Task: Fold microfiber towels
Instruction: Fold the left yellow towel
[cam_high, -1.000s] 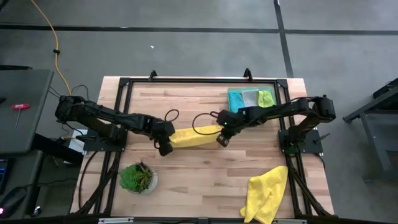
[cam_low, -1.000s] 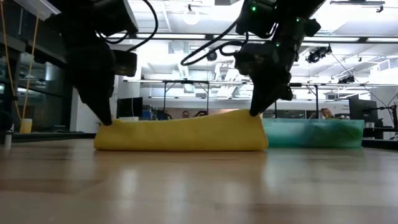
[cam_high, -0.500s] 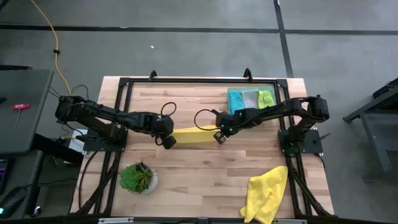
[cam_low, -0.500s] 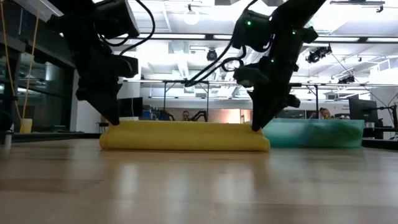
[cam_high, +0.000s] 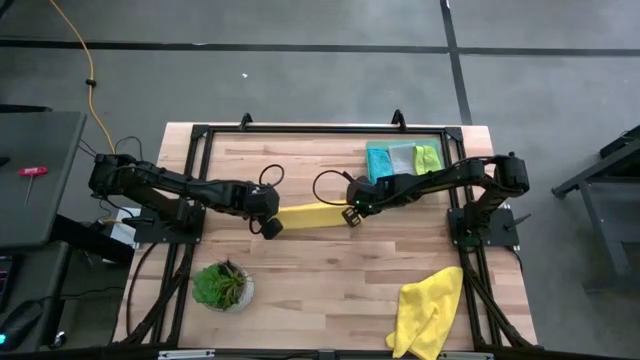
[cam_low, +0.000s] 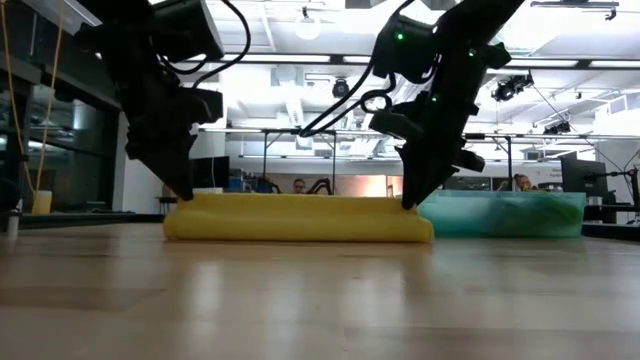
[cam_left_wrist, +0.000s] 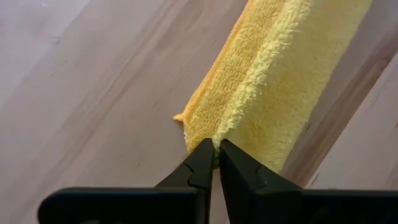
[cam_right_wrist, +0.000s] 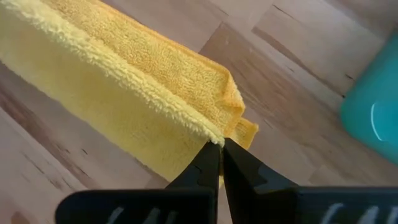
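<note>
Grippers at both ends of a folded yellow towel, mid-table.

The yellow towel (cam_high: 312, 215) lies flat on the wooden table (cam_high: 300, 280) as a long narrow folded band, its upper layer's edge running lengthwise (seen in both wrist views). The left gripper (cam_high: 271, 226) sits at the towel's left end, fingertips drawn together and pinching the top layer's edge (cam_left_wrist: 214, 152). The right gripper (cam_high: 351, 217) is at the opposite end, its fingers likewise pressed together on that same edge (cam_right_wrist: 219, 149). In the low view both come down onto the band's top corners. A second yellow towel (cam_high: 430, 310) lies crumpled near the table's front right corner, well apart. Teal, pale and lime folded towels (cam_high: 402, 159) rest at the back right. A potted plant (cam_high: 221, 286) stands front left.
</note>
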